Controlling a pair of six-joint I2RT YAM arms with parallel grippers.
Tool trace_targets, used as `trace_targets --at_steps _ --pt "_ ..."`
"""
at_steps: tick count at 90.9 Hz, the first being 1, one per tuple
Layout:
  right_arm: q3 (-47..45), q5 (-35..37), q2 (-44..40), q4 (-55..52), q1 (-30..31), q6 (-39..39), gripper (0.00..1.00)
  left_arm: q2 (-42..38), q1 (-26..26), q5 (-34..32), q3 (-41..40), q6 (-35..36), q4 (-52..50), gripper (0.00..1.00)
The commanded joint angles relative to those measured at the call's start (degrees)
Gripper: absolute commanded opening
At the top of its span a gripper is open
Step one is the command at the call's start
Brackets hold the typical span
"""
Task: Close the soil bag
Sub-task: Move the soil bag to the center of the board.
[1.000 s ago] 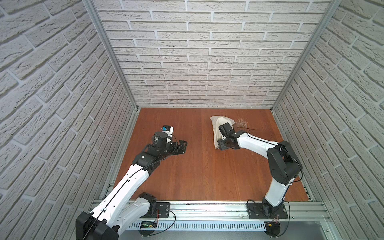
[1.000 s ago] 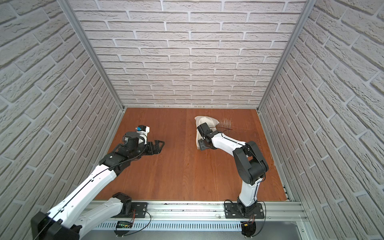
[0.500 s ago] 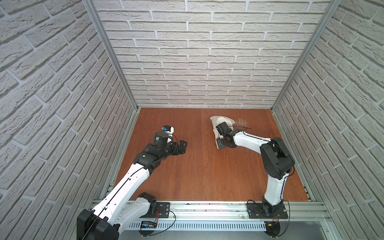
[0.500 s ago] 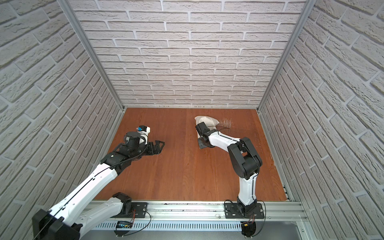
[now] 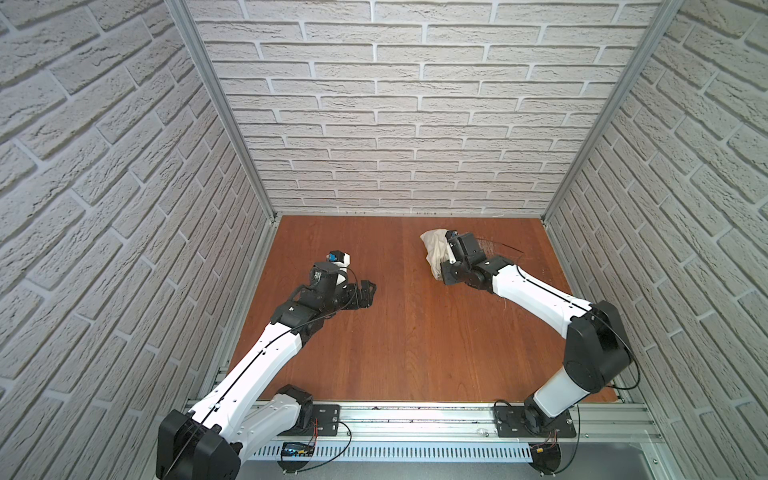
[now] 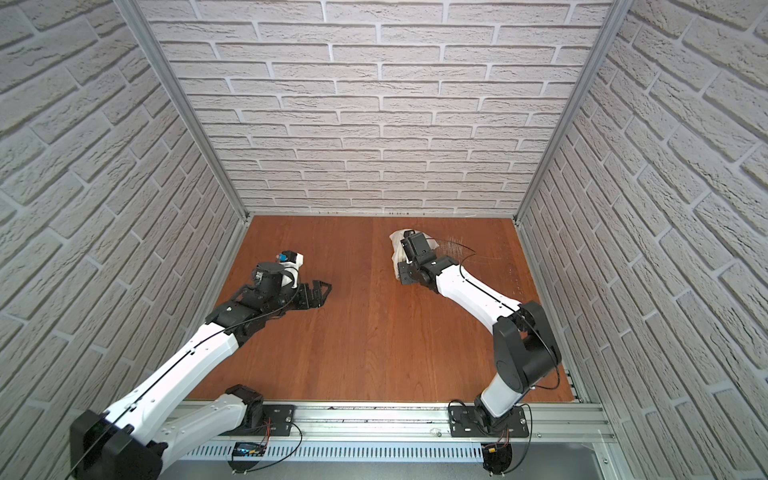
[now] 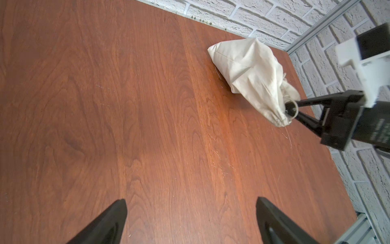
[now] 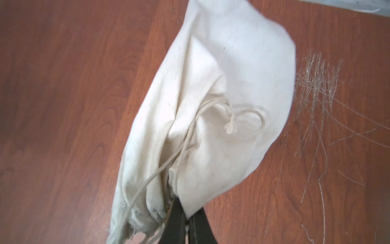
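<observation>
The soil bag (image 5: 433,249) (image 6: 398,249), a wrinkled cream cloth sack, lies on the wooden table at the back right. In the right wrist view its cord (image 8: 231,126) lies looped and knotted over the soil bag (image 8: 221,74). My right gripper (image 5: 438,275) (image 6: 402,279) (image 8: 185,210) is shut on the cloth at the bag's gathered mouth. The left wrist view shows the right gripper (image 7: 288,107) pinching the soil bag (image 7: 249,67) at that end, with a cord loop around the tips. My left gripper (image 5: 368,291) (image 6: 322,291) (image 7: 191,202) hovers open over bare wood at the left, well apart from the bag.
Brick-patterned walls close in the table (image 5: 415,340) on three sides. A metal rail (image 5: 415,415) with both arm bases runs along the front edge. Pale scratch marks (image 8: 316,84) cover the wood just beside the bag.
My right gripper has closed on the bag's mouth. The right arm's elbow has shifted a little. The left arm and gripper have stayed where they were.
</observation>
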Motion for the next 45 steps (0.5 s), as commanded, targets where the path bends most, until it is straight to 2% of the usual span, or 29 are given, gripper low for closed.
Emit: trace_targets --at_steps 1,22,45 --pt "0.8 -2.3 -3.5 -1.1 -0.2 1.3 0.03 1.7 -0.7 2.5 -0.1 -0.2 4.5 0.98" --pt "2.0 -8.0 -8.3 -4.7 -0.1 2.7 0.03 6.4 -4.5 3.4 3.7 0.6 6.8 0.98" --pt "-0.9 -13.8 -12.1 -3.9 0.9 6.7 0.03 13.6 -12.8 3.5 7.3 2.6 11.7 0.98"
